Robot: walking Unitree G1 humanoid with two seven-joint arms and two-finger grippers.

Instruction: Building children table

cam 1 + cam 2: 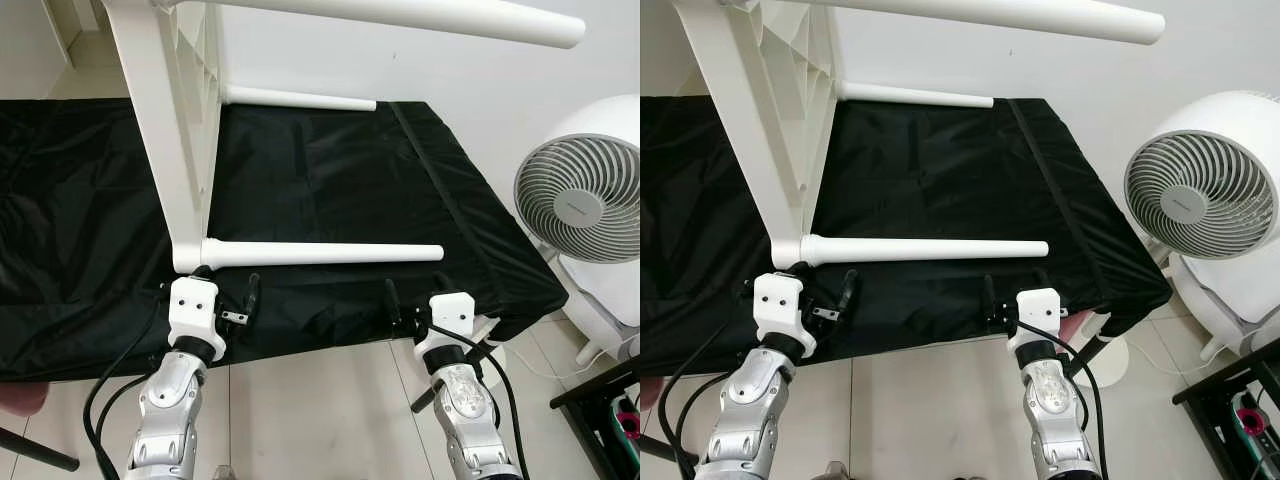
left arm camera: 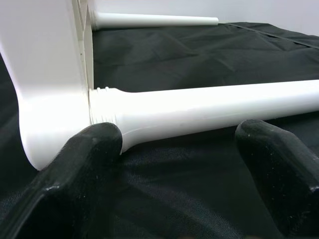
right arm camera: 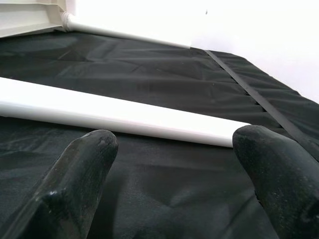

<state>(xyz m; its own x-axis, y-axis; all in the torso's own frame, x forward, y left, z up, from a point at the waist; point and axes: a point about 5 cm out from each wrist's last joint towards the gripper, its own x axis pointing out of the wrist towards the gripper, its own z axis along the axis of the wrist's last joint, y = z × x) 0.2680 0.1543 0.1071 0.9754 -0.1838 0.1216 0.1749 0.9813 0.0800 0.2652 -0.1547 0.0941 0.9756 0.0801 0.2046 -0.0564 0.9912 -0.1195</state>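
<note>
On the black-covered table (image 1: 330,190) the white children's table (image 1: 165,140) lies on its side, its near leg (image 1: 325,254) running from 9 to 3 o'clock. At 8 o'clock, the left gripper (image 1: 228,292) is spread by the leg's threaded base; the right gripper (image 1: 413,297) is spread near its free tip. At 3 o'clock stands a white fan (image 1: 578,198), its centre lettering unreadable

The table frame (image 1: 165,130) and its legs (image 1: 320,253) are plain white, the cloth (image 1: 340,180) beneath is black, and the fan (image 1: 580,200) is white with grey blades.
</note>
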